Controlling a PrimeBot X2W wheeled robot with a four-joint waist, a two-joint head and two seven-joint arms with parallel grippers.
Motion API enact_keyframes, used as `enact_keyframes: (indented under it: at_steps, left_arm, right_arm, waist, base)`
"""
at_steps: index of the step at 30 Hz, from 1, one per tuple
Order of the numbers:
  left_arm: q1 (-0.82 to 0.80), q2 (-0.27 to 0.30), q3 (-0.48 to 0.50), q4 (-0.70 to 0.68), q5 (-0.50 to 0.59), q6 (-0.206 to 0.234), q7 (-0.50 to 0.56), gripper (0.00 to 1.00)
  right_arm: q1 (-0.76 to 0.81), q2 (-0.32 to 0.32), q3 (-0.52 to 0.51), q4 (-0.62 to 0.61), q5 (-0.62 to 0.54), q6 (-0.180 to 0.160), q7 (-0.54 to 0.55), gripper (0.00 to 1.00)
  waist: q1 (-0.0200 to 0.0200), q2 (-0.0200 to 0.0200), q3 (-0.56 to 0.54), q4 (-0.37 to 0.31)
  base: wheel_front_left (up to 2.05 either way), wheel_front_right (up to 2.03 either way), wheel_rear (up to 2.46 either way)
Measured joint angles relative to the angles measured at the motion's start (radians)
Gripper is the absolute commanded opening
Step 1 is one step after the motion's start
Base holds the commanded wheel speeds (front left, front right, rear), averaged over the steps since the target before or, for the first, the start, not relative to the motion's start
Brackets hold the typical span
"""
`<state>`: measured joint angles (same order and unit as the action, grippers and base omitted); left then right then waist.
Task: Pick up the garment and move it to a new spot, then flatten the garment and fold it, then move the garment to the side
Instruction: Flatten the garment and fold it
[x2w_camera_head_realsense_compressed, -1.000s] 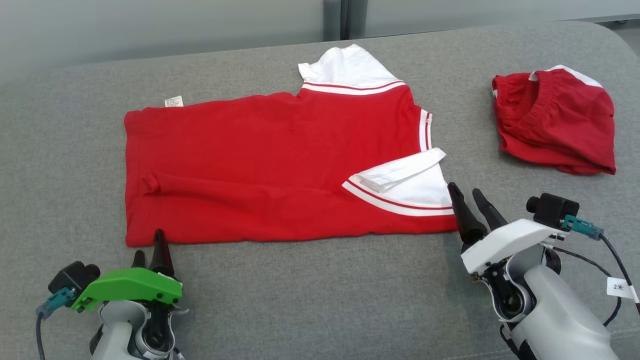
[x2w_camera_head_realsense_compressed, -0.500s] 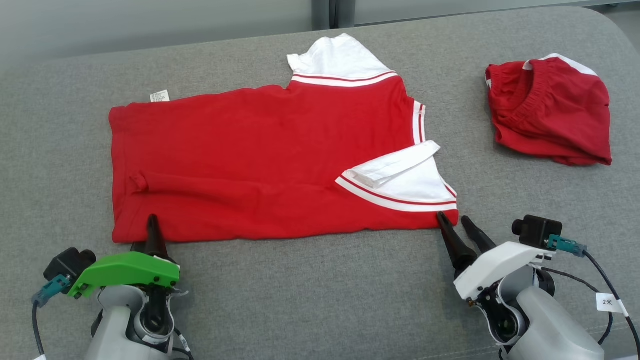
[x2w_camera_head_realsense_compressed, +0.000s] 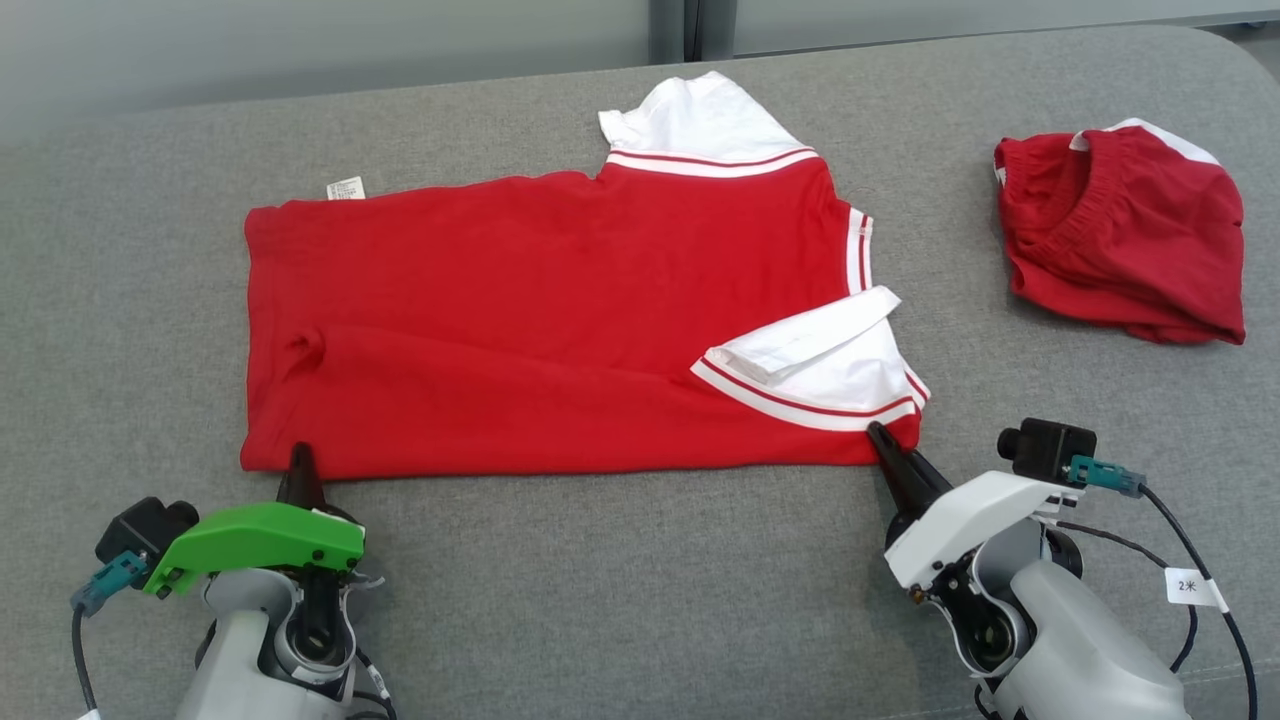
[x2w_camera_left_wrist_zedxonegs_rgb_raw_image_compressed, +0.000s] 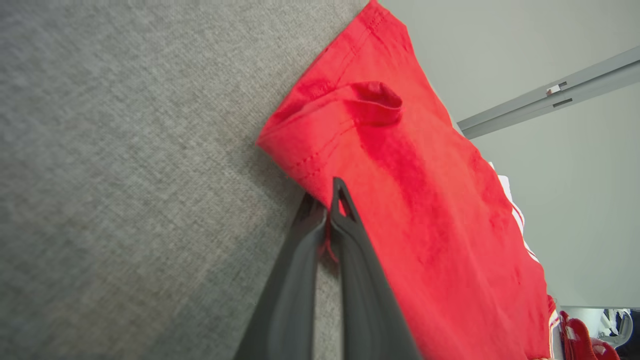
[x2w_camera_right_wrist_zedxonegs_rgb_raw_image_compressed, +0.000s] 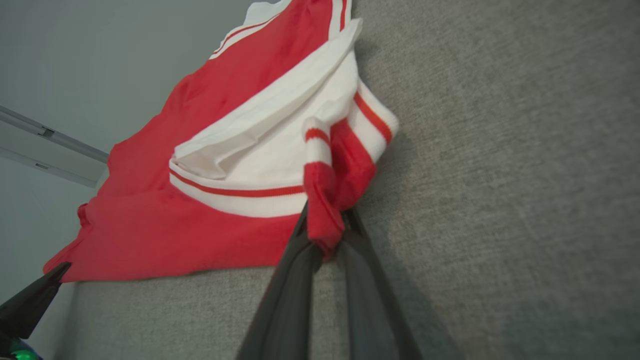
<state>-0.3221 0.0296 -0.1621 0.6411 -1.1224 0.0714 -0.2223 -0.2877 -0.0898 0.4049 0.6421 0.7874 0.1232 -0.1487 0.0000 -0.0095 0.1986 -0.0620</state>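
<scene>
Nearest you, your left claw (x2w_camera_head_realsense_compressed: 298, 462) is pinched shut on the near-left hem corner of the red garment (x2w_camera_head_realsense_compressed: 540, 320). Your right claw (x2w_camera_head_realsense_compressed: 882, 442) is clamped on its near-right corner (the right wrist view shows cloth bunched between the fingers). The garment lies spread flat mid-way across the grey padded surface (x2w_camera_head_realsense_compressed: 620, 580) with its near sleeve (x2w_camera_head_realsense_compressed: 820, 360) turned in, so I judge moving and flattening done and the fold just starting; farther off, the far sleeve (x2w_camera_head_realsense_compressed: 700, 120) sticks out unfolded, and moving the garment aside is left.
</scene>
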Motion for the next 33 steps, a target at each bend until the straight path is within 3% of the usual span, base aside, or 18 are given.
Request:
enact_keyframes:
  at_steps: [7,17,33]
  left_arm:
    - [-0.006,-0.002,0.001,0.024,-0.011,-0.002,-0.009,0.0]
    - [0.001,-0.003,0.002,-0.012,0.009,-0.046,-0.026,0.0]
    - [0.251,-0.005,-0.071,-0.179,-0.021,-0.061,-0.026,0.0]
  right_arm:
    - [-0.006,0.0,0.008,0.012,0.004,0.0,-0.013,0.0]
    - [0.002,-0.03,0.013,-0.058,0.02,0.0,-0.054,0.0]
    - [0.247,-0.137,-0.038,-0.242,0.141,0.002,-0.026,0.0]
  waist:
    - [0.0,0.0,-0.014,-0.003]
    - [0.0,0.0,-0.034,-0.002]
    - [0.0,0.0,-0.113,0.029]
  base:
    - [0.0,0.0,0.0]
    - [0.0,0.0,0.0]
    - [0.0,0.0,0.0]
